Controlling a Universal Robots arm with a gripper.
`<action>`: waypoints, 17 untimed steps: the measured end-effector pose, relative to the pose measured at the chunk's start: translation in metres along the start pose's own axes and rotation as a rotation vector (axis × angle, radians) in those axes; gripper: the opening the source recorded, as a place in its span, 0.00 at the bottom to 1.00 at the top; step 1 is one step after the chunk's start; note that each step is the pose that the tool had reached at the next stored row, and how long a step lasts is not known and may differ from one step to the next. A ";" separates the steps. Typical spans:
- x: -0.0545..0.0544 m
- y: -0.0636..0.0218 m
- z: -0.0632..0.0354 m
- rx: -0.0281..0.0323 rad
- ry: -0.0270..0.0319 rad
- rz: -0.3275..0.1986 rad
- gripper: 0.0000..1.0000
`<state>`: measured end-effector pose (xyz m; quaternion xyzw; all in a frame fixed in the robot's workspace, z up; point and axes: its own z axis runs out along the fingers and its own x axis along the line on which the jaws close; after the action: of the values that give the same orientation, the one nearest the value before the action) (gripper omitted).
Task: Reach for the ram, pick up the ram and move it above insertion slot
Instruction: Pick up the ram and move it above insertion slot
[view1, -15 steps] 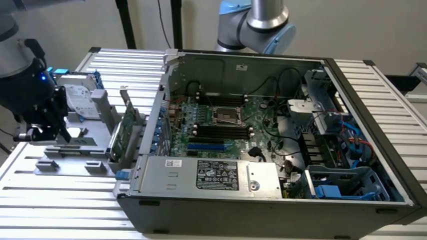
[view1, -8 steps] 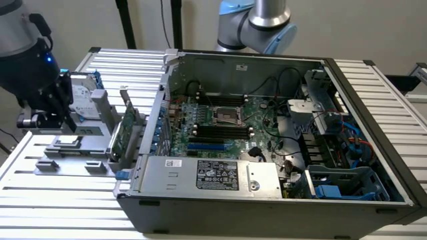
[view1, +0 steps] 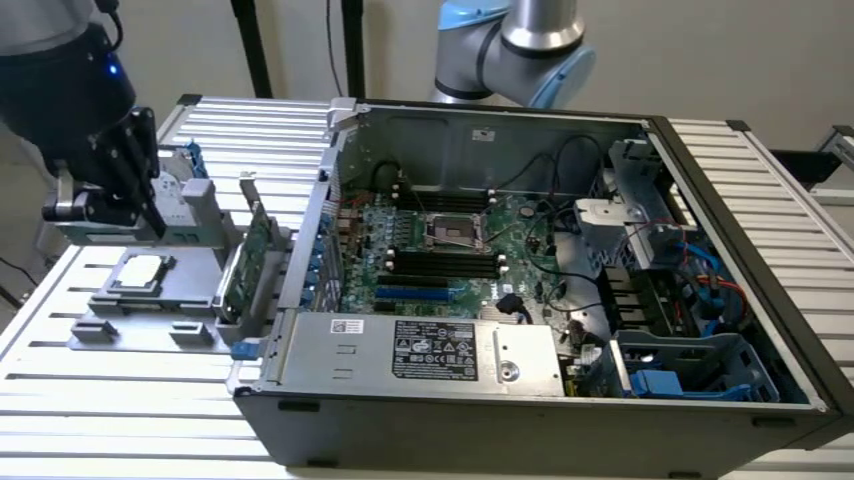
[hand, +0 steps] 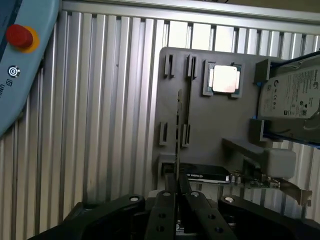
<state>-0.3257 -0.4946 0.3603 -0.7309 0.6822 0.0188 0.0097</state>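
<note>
The ram (hand: 177, 131) is in my grip, clear above the grey holder plate (hand: 220, 125), which lies on the ribbed worktop (hand: 100, 130). My jaws are closed on it, one finger (hand: 162, 215) on either side of the stick's line with only a narrow gap between. On the same plate sit a processor chip (hand: 223, 79) and a hard drive (hand: 292, 95). In the exterior view I am at the exterior view's left, well apart from the open computer case (view1: 467, 140)
</note>
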 end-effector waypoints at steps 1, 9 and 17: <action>0.000 -0.0032 -0.0045 -0.0006 -0.0001 -0.001 0.13; 0.000 -0.0348 -0.0386 -0.0041 -0.0008 -0.002 0.13; 0.001 -0.0669 -0.0457 -0.0040 -0.0082 -0.002 0.13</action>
<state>-0.2582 -0.4923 0.4051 -0.7315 0.6813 0.0232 0.0110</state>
